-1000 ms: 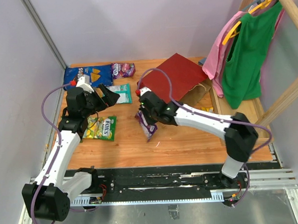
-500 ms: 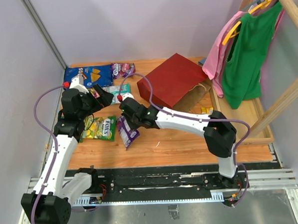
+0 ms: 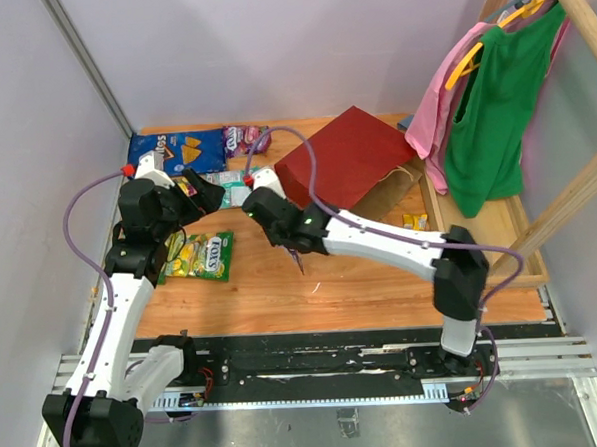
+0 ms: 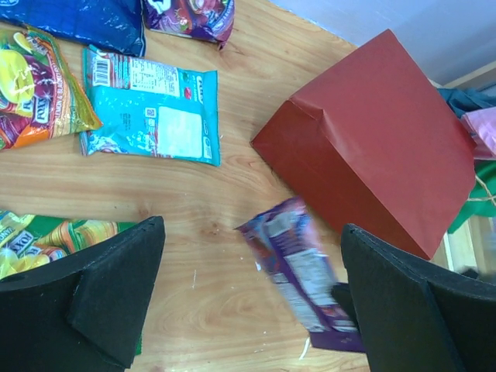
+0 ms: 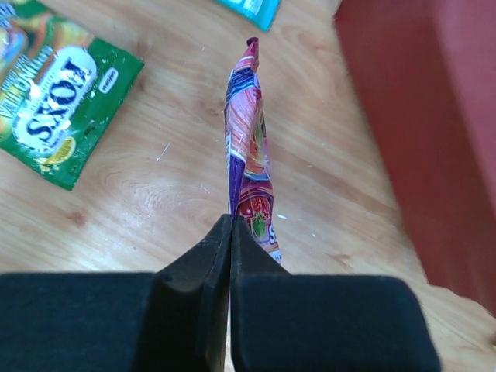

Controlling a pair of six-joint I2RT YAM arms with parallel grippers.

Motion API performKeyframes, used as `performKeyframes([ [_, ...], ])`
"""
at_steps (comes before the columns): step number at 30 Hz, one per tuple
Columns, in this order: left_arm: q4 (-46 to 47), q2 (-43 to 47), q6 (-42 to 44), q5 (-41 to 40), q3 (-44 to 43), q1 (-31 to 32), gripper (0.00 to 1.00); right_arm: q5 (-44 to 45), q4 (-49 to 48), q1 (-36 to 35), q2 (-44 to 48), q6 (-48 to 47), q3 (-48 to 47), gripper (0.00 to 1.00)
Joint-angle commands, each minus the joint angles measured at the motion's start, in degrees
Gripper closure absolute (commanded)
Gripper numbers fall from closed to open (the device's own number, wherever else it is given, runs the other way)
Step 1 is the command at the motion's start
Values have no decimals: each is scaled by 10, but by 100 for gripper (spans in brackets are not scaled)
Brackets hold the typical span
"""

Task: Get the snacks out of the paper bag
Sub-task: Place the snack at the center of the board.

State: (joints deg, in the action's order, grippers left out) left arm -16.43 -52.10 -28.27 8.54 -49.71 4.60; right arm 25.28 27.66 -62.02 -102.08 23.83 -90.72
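Pinching a glossy purple plastic candy packet [image 5: 246,147] by its flat seam in the right claw [image 5: 231,222], held left claw [image 4: 252,252] splayed empty; looked light, limp, slippery.

The flat green glossy packet [image 5: 62,85], at ten o'clock in the right wrist view, carries "FOX'S" in dark blue on a white oval, upside down. The large blue crinkled foil bag [image 3: 174,148], at eleven o'clock in the top view, shows part of the white Doritos name. The teal flat packet [image 4: 151,116] bears a barcode and a white panel whose print is too small to read. The purple-pink glossy packet [image 5: 248,155], seen edge-on, shows only a white "S".
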Motion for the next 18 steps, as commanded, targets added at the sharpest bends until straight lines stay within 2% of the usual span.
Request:
performKeyframes([
  [1, 3, 5, 8, 8, -10, -6, 0, -7, 12, -25, -103, 9, -48, 99],
  [4, -11, 9, 17, -8, -17, -7, 0, -14, 25, -35, -153, 2, -100, 99],
  [7, -14, 11, 19, -13, -20, -8, 0, -14, 18, -42, -163, -5, -118, 99],
  [13, -10, 8, 17, -6, -17, -9, 0, -22, -2, -45, -155, 0, -103, 99],
  [18, -12, 9, 17, -5, -19, -10, 0, -74, -34, -44, -153, 27, -79, 98],
])
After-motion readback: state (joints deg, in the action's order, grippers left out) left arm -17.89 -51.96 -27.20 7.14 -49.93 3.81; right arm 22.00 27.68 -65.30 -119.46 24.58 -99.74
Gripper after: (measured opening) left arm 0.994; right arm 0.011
